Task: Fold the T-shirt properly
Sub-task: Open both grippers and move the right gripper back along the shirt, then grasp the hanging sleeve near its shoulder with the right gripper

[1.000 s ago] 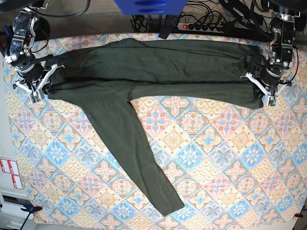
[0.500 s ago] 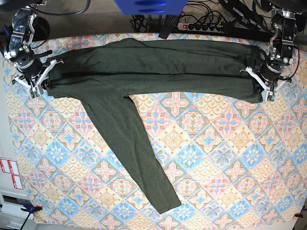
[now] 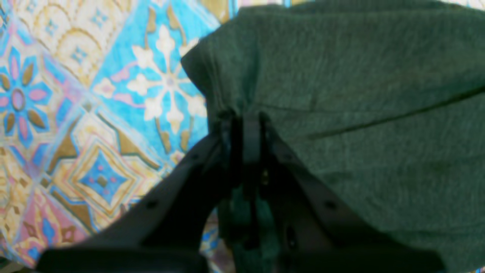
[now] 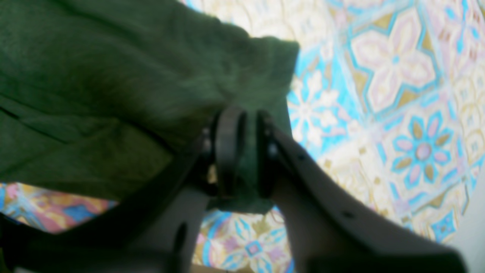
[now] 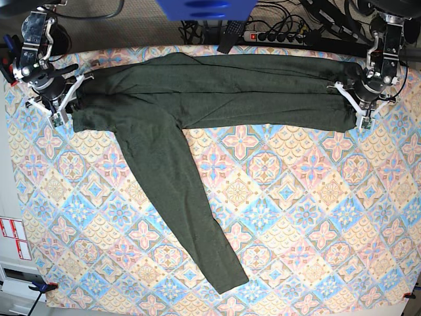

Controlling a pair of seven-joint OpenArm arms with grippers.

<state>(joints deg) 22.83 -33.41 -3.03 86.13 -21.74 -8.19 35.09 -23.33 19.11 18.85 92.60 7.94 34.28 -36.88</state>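
Note:
The dark olive-green T-shirt (image 5: pixel 217 92) lies as a long folded band across the far part of the patterned table, with one long sleeve (image 5: pixel 177 204) running diagonally toward the near edge. My left gripper (image 5: pixel 359 110) is at the band's right end, shut on the shirt's edge; the left wrist view shows its black fingers (image 3: pixel 246 125) pinching the fabric (image 3: pixel 360 94). My right gripper (image 5: pixel 61 108) is at the band's left end, starting to open on the shirt; the right wrist view shows a fabric fold (image 4: pixel 113 94) between its fingers (image 4: pixel 227 151).
A patterned tablecloth (image 5: pixel 302 210) covers the table. A power strip and cables (image 5: pixel 276 36) lie behind the far edge, and a blue object (image 5: pixel 204 10) is at the top centre. Red-and-white labels (image 5: pixel 13 238) are beside the left table edge.
Both grippers have moved toward the table's far edge, carrying the shirt's lower edge with them. The folded band is narrower and the sleeve has been dragged slightly along.

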